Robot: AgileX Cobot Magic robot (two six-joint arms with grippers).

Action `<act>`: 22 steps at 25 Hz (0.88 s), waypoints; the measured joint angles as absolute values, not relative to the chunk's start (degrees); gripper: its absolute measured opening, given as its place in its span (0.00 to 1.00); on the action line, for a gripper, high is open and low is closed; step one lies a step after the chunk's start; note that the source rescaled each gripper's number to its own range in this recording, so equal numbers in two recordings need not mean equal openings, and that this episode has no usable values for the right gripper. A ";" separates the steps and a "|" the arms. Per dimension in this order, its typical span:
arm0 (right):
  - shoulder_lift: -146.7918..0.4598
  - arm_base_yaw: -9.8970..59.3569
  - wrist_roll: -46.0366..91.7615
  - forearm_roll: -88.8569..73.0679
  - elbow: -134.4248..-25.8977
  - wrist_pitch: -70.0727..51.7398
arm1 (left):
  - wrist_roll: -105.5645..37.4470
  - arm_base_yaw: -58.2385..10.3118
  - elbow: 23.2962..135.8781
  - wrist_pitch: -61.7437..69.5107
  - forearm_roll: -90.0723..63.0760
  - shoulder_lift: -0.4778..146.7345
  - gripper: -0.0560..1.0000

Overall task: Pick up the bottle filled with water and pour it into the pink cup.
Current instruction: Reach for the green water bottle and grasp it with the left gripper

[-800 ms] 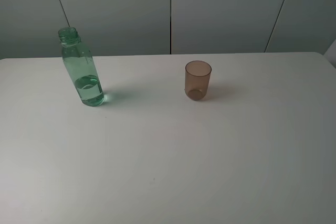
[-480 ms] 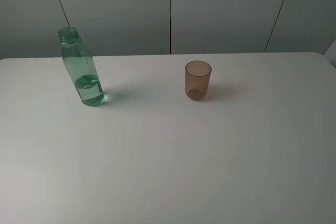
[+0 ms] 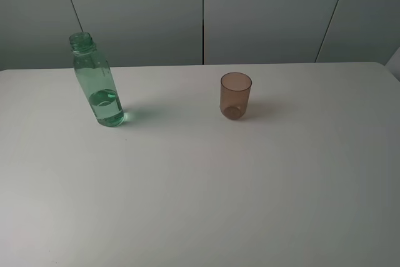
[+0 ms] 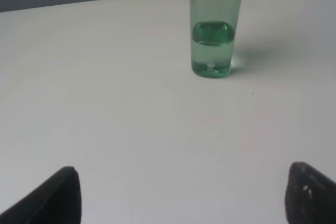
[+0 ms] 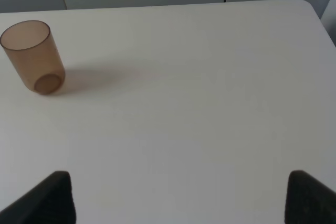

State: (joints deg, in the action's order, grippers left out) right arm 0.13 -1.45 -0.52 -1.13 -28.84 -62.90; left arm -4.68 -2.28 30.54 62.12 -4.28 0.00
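High view: the bottle [image 3: 98,85] upright on the white desk [image 3: 200,204], far left, uncapped, with water in roughly its lower third; the pink cup [image 3: 235,95] upright and well apart to its right, near the middle of the desk's far half; grey wall panels [image 3: 262,10] behind

Left wrist view: left fingers [image 4: 58,200] spread wide with nothing between them; the bottle standing ahead on the desk, well apart from both dark tips

Right wrist view: right fingers [image 5: 47,200] likewise spread wide, gripping nothing; the pink cup ahead and off to one side, untouched, mouth upward, shadow beside it on the desk
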 joint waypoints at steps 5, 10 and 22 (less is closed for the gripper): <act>0.13 -1.45 -0.52 -1.13 -28.84 -62.90 | -4.68 -2.28 38.65 61.40 -4.03 8.64 1.00; 0.13 -1.45 -0.52 -1.13 -28.84 -62.90 | -5.59 -2.28 44.02 52.20 -7.34 24.73 1.00; 0.13 -1.45 -0.52 -1.13 -28.84 -62.90 | -25.42 -7.74 34.91 14.60 -15.74 52.69 1.00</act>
